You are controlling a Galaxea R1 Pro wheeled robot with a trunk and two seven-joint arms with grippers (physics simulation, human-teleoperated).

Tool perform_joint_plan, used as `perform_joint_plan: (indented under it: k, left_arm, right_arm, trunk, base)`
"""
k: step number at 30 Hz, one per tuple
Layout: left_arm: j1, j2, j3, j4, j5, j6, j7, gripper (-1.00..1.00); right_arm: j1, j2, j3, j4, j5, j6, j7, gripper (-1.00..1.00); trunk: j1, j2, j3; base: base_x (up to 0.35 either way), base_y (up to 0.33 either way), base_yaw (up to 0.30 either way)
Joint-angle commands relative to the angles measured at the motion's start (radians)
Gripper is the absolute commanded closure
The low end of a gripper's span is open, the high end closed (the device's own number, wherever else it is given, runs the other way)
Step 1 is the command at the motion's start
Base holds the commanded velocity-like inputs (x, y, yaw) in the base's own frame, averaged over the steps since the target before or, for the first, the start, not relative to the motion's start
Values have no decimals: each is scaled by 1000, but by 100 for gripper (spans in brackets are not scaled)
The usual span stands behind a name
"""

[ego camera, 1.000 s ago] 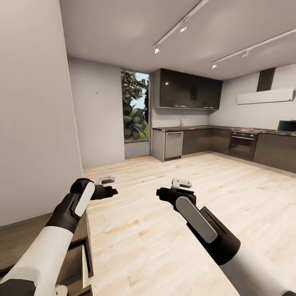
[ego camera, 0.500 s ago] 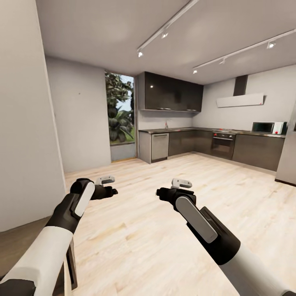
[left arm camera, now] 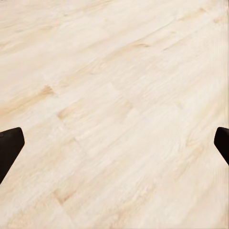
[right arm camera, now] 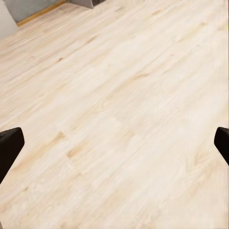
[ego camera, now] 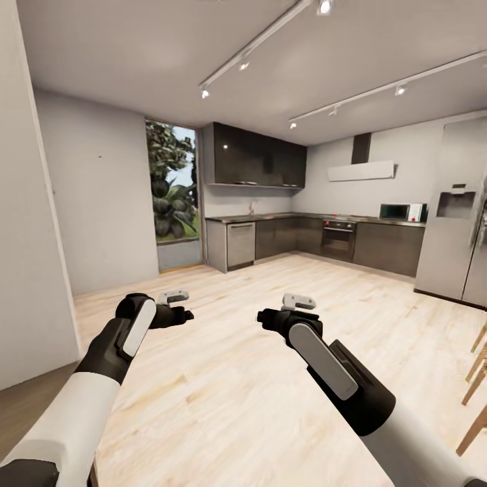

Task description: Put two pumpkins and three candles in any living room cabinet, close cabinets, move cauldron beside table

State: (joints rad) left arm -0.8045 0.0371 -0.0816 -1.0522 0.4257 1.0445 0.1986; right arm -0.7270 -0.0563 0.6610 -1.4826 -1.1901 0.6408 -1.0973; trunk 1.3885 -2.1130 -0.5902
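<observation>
Whole view has swung right since the earlier frames: wall [ego camera: 27, 237] on my left has slid toward the edge, the dark wood unit low at my left is nearly gone from view, and a fridge [ego camera: 454, 216] plus chair legs [ego camera: 477, 379] have come in on the right. That's my base or head turning, not things moving; both arms sit in the same spot in the picture.

Left gripper [ego camera: 181, 314] and right gripper [ego camera: 267, 318] are held out in front at about the same height, well apart, over bare floor [ego camera: 243, 379]. In each wrist view the two dark fingertips [left arm camera: 9, 145] [right arm camera: 9, 145] sit at opposite edges with only floorboards between them, so both are spread wide and hold nothing. Looks like a carry-free travel pose, arms tucked level so nothing snags while I turn.

Ahead is the kitchen: dark counters [ego camera: 297, 233], oven [ego camera: 338, 237], microwave [ego camera: 396, 212], tall window [ego camera: 170, 182]. No pumpkins, candles or cauldron can be made out in these frames, so I can't place them. My guess: I'm turning to search for the next item or the table.
</observation>
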Motion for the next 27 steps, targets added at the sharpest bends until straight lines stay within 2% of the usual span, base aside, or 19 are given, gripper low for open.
perform_joint_plan:
  k: [1, 27]
  left_arm:
    - [-1, 1, -3, -1, 11, 3, 10, -100]
    - [-1, 1, -3, -1, 10, 3, 10, -100]
  right_arm:
    - [-2, 0, 2, -1, -5, 7, -7, -100]
    - [-2, -1, 2, -1, -5, 7, -7, -100]
  trunk:
    - [0, -1, 0]
    - [0, -1, 29]
  base:
    - [0, 0, -237]
    - [0, 0, -238]
